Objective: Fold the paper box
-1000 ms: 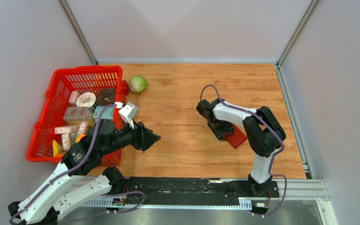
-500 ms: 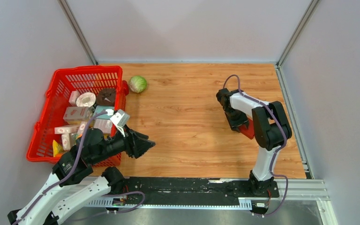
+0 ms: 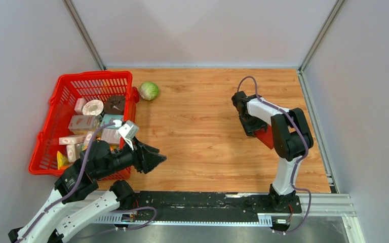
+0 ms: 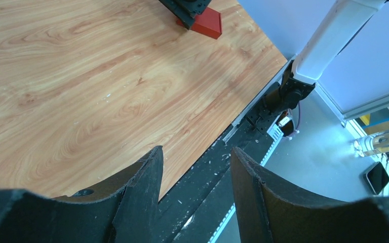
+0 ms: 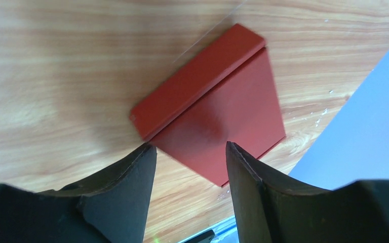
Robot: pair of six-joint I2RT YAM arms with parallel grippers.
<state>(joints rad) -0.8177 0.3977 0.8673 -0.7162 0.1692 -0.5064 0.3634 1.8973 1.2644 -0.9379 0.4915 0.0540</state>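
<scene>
Right middle of the overhead view: the paper box (image 3: 265,137) lies on the table (image 3: 202,111), half hidden under the right arm, near the table's right edge.
Box shape: in the right wrist view the paper box (image 5: 218,109) looks already like a closed dark red block, with one narrow panel along its upper left side and a seam beside it.
Right gripper (image 5: 190,152): jaws parted, nothing pinched between them; the tips hang over the near corner of the box. I cannot tell if they touch the cardboard.
Left gripper (image 4: 195,157): jaws parted to a medium width and empty, over bare wood at the lower left of the overhead view, well apart from the box.
Other things: a red basket (image 3: 66,88) with small cartons and a green cabbage (image 3: 149,90) sit at the upper left; they have no part in this.
Step in hand: I judge the folding is almost finished, and the right arm is at the closing or letting-go stage.
Next move: it calls for a check of the seam. If the panel stands up, press it flat from above; if not, lift the right gripper straight up, so the light box is not dragged toward the edge.
</scene>
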